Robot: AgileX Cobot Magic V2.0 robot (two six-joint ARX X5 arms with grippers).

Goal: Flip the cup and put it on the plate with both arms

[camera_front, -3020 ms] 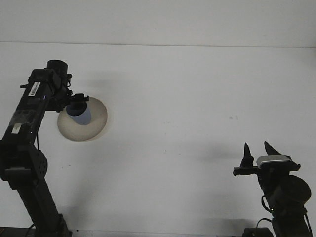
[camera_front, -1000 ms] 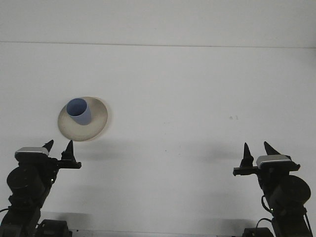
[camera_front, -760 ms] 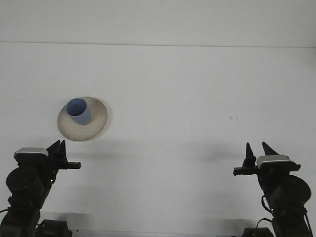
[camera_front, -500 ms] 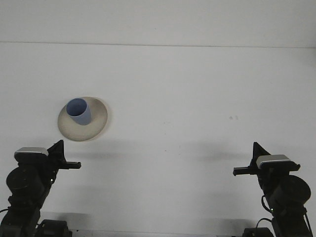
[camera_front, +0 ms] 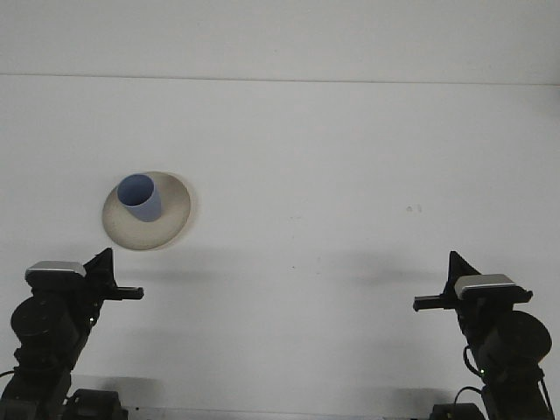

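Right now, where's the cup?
Front view: the cup stands upright on the plate, left side of the table, ahead of the left gripper and apart from it.

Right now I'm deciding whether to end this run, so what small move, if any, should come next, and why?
Probably none beyond holding both arms parked. The blue cup stands upright, mouth up, on the plate, so the task looks done. The left hand and right hand are both shut, empty, and drawn back near the table's front edge, well clear of the plate.
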